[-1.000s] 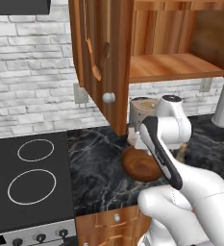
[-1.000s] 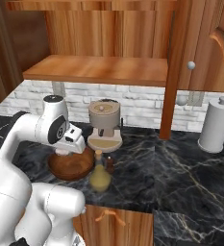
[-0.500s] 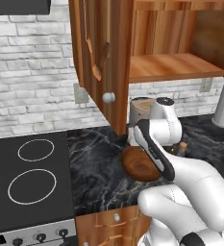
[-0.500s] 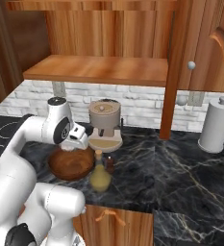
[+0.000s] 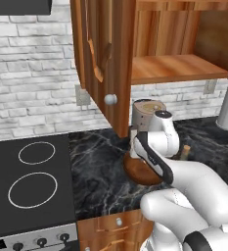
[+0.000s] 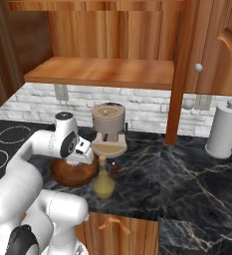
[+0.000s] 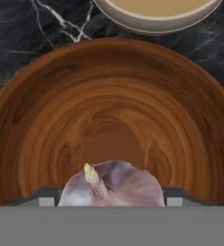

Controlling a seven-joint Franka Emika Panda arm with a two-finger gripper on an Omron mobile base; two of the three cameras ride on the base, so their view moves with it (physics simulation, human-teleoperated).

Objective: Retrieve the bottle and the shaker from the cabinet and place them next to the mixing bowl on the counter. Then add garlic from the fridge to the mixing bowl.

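Garlic: pale purple-white papery garlic bulb with a yellowish stem tip, rounded and faintly veined; sits between the hand's fingers, above the middle of the bowl.
Hand: robot hand, part-way open, fingers closed against the bulb's sides.
Bowl: round mixing bowl of dark brown wood with ringed grain, smooth inside, standing on the worktop.
Worktop: black marble with white veins.
Bottle: squat tan bottle with a narrow neck, just beside the bowl.
Shaker: small dark shaker, near the bottle.
Behind: beige coffee machine with a round drip tray.
Right: grey paper-towel holder.
Above: open wooden cabinet.
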